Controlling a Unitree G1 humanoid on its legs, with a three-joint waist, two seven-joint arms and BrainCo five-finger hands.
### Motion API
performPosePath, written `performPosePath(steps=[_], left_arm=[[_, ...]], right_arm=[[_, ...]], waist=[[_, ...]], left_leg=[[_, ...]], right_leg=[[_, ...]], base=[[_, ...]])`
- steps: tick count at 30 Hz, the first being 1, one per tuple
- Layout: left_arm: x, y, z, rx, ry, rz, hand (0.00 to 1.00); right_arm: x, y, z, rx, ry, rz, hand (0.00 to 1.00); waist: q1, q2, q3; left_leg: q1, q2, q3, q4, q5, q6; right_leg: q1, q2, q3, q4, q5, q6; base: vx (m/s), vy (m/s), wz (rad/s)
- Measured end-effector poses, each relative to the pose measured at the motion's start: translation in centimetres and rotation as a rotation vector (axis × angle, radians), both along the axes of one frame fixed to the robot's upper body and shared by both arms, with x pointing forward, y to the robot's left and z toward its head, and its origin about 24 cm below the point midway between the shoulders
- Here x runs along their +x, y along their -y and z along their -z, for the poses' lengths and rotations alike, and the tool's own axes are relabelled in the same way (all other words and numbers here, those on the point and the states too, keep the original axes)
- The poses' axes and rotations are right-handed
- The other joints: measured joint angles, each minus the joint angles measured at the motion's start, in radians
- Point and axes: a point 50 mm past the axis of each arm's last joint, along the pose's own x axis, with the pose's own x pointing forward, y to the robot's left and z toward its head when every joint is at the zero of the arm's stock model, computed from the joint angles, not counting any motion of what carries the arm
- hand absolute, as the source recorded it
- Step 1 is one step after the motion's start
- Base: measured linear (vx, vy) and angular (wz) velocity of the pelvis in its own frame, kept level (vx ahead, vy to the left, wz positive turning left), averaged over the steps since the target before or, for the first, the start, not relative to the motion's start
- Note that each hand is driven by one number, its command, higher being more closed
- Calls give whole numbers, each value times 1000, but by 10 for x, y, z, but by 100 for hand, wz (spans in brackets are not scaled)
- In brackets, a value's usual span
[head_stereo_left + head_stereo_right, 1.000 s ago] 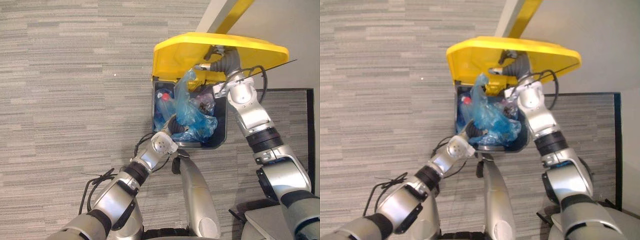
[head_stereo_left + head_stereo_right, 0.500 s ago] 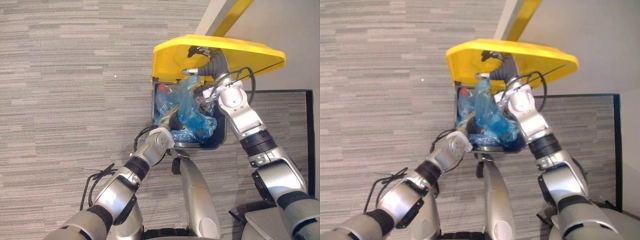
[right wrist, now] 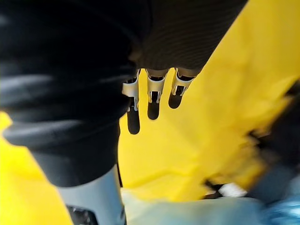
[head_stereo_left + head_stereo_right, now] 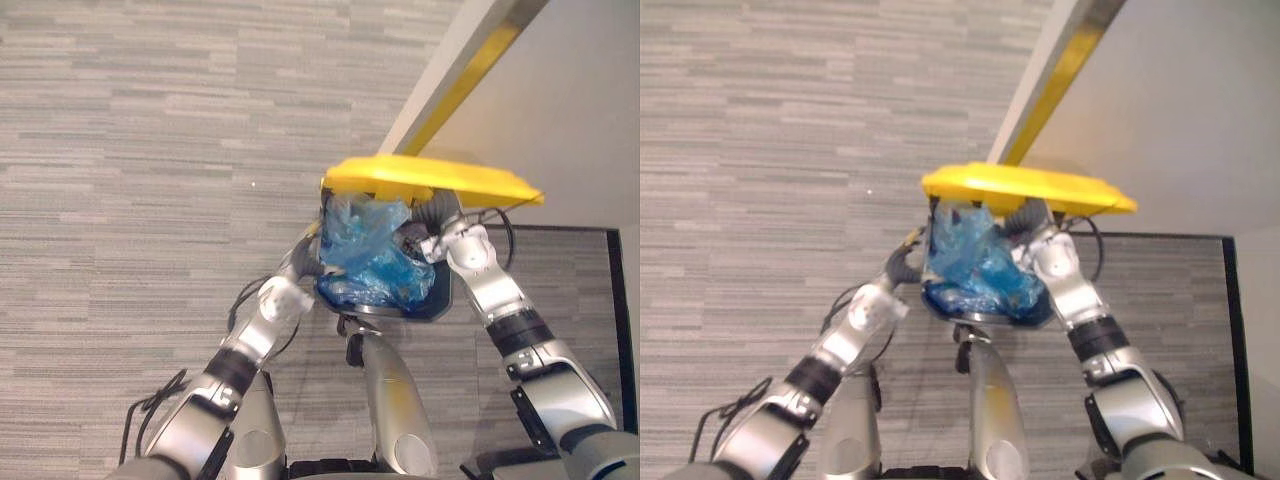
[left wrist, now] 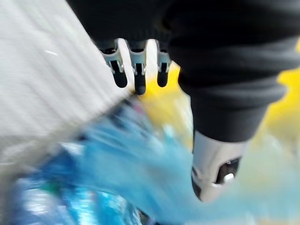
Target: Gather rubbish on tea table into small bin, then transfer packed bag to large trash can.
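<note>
Blue crinkled bag [image 4: 368,262] in dark bin [image 4: 438,300] under yellow lid [image 4: 430,178]; left robot hand [image 5: 135,75], right robot hand [image 3: 153,99] spread.

Head stereo pair above trash can [image 4: 438,298]; wrist cameras close on bag [image 5: 140,173], lid [image 3: 211,117].

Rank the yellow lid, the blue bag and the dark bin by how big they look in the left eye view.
1. blue bag: covers the most area.
2. yellow lid: widest, but nearly edge-on, a thin band.
3. dark bin: a strip of rim below the bag.
</note>
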Motion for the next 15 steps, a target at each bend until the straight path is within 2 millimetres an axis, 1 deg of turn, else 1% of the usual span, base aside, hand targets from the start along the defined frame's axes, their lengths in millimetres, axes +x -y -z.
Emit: performPosePath(steps=[1, 2, 3, 4, 5, 8, 9, 10, 11, 12, 14, 15], left_arm=[[-9, -16, 12, -28, -52, -40, 0], [-18, -28, 21, -51, -93, -69, 0], [-23, -36, 26, -61, -113, -89, 0], [-35, -52, 38, -76, -165, -136, 0], [-49, -66, 51, -90, -224, -181, 0], [-77, -88, 82, -80, -356, -283, 0], [-87, -94, 93, -79, -409, -321, 0], [-101, -102, 107, -79, -481, -372, 0], [-114, -105, 119, -89, -547, -415, 0], [-117, -105, 123, -97, -569, -431, 0], [-135, -95, 140, -132, -669, -468, 0], [-138, -93, 143, -135, -684, -469, 0]], right_arm=[[-4, 7, 12, 5, -42, 22, 0], [-8, 13, 21, 7, -75, 39, 0], [-10, 15, 25, 7, -90, 46, 0], [-14, 21, 34, -3, -120, 61, 0], [-18, 27, 42, -16, -149, 82, 0], [-26, 31, 55, -9, -190, 94, 0], [-30, 30, 61, -2, -208, 95, 0], [-34, 25, 70, 10, -228, 95, 0], [-40, 21, 80, 36, -252, 100, 0], [-42, 19, 84, 46, -262, 100, 0], [-57, 6, 107, 106, -331, 97, 0], [-60, 3, 112, 117, -345, 94, 0]], waist=[[0, 5, -9], [2, 6, -14], [3, 9, -15], [5, 15, -23], [10, 26, -31], [17, 50, -50], [17, 55, -52], [17, 55, -52], [20, 51, -54], [21, 49, -54], [30, 43, -54], [29, 43, -55]], left_leg=[[11, -6, -10, -3, 1, 3], [28, -10, -10, -13, 3, 6], [38, -12, -12, -19, 4, 8], [56, -15, -14, -27, 6, 10], [71, -17, -14, -28, 4, 13], [93, -21, -13, -26, 4, 13], [110, -23, -12, -26, 6, 10], [134, -25, -10, -25, 6, 10], [145, -35, -7, -23, 6, 10], [149, -42, -5, -23, 6, 11], [175, -72, 35, -21, 6, 25], [179, -74, 48, -18, 4, 29]], right_leg=[[17, -7, -7, -4, 0, 1], [34, -11, -7, -8, -1, 1], [45, -12, -9, -12, -1, 1], [64, -16, -11, -18, -2, 3], [79, -18, -12, -19, -4, 7], [102, -23, -11, -17, -7, 14], [115, -23, -10, -13, -10, 18], [134, -25, -6, -9, -11, 19], [140, -31, 1, -2, -11, 19], [140, -37, 5, 3, -11, 19], [141, -53, 43, 2, 4, 38], [143, -56, 47, -3, 9, 41]], base=[[7, 29, 19], [3, 25, 14], [-1, 30, 9], [8, 45, 8], [9, 45, 8], [14, 38, 0], [21, 49, -3], [-6, 52, -6], [-14, 36, -7], [-62, 55, -12], [-97, 73, -33], [-115, 89, -52]])
